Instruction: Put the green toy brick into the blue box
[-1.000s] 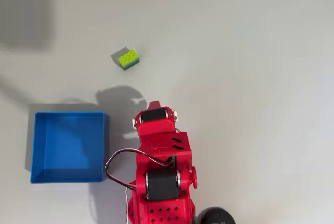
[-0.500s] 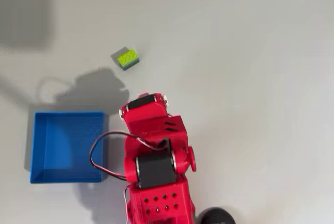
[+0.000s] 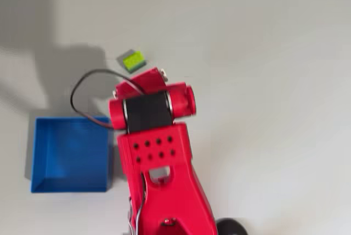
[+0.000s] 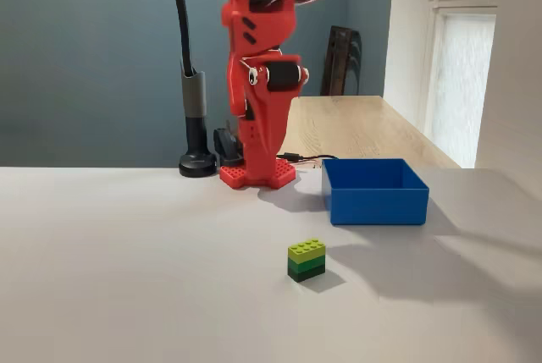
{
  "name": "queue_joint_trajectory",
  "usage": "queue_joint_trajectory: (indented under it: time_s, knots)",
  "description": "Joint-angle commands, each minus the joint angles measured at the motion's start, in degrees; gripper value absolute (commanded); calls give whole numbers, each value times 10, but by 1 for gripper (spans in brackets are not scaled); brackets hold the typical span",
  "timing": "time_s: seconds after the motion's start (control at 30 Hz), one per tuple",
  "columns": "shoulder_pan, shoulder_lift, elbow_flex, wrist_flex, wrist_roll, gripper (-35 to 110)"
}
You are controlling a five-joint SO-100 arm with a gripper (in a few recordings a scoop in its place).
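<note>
The green toy brick (image 3: 133,60) lies on the pale table, lime on top with darker green layers below; the fixed view has the brick (image 4: 306,260) in front of the box. Apart from it rests the blue box (image 3: 70,153), a square shallow tray, to the right of the arm's base in the fixed view (image 4: 375,191). My red arm (image 4: 258,84) stands folded and tall over its base. In the overhead view its front end (image 3: 143,79) reaches just short of the brick. The gripper's fingers are shut and point down in front of the arm's own body.
A black post on a round foot (image 4: 196,163) stands left of the arm's base, and the foot (image 3: 233,227) appears at the overhead view's bottom edge. A black cable (image 3: 82,90) loops above the box. A wooden tabletop (image 4: 356,126) lies behind.
The arm has risen and swung up the overhead picture toward the brick, its cable loop trailing left. Brick and box have stayed in place.
</note>
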Motion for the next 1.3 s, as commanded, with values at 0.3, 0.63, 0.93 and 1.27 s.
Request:
queue_joint_trajectory:
  time_s: [0.3, 0.63, 0.93, 1.27]
  knots:
    - [-7, -215, -211, 40, -4, 27]
    - [-25, -371, -308, 40, 0, 32]
    - [-54, -496, -382, 17, 18, 30]
    - [-61, -577, -416, -52, 9, 29]
